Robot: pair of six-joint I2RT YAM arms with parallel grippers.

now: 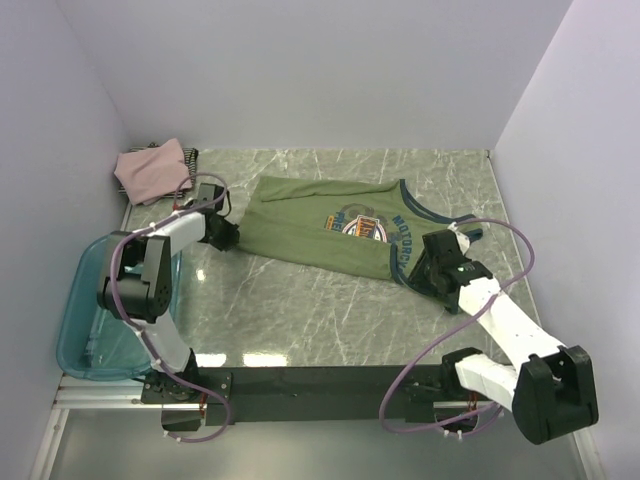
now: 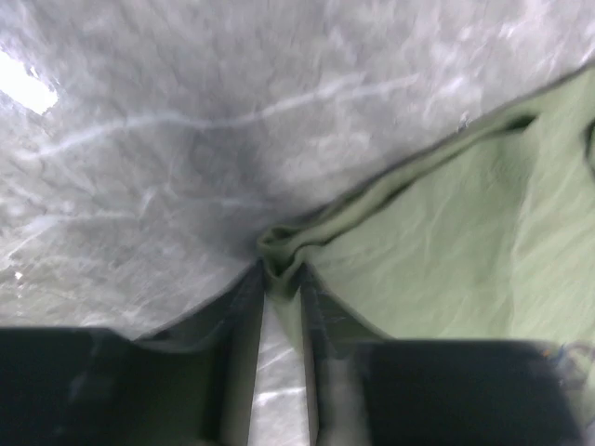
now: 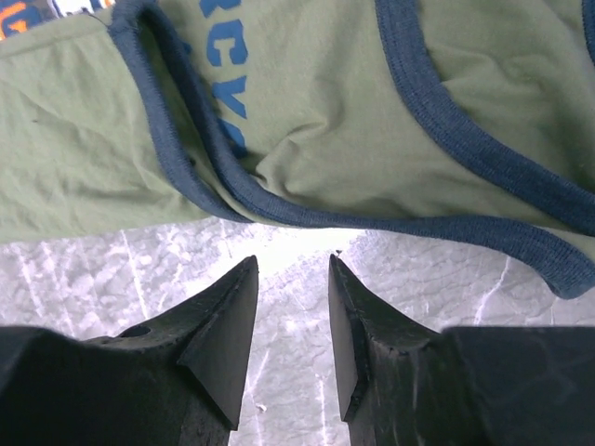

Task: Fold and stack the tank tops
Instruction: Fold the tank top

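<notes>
The olive-green tank top with navy trim and an orange-blue chest graphic lies spread flat in the middle of the table. My left gripper is shut on its bottom left corner; the wrist view shows the bunched hem pinched between the fingertips. My right gripper is open, just short of the navy-trimmed edge at the shirt's shoulder end, with nothing between the jaws. The dusty-pink tank top lies folded at the back left. A dark striped one peeks out beside it.
A teal plastic bin sits at the table's left front edge beside the left arm. White walls enclose the table on the left, back and right. Marbled tabletop lies between the shirt and the arm bases.
</notes>
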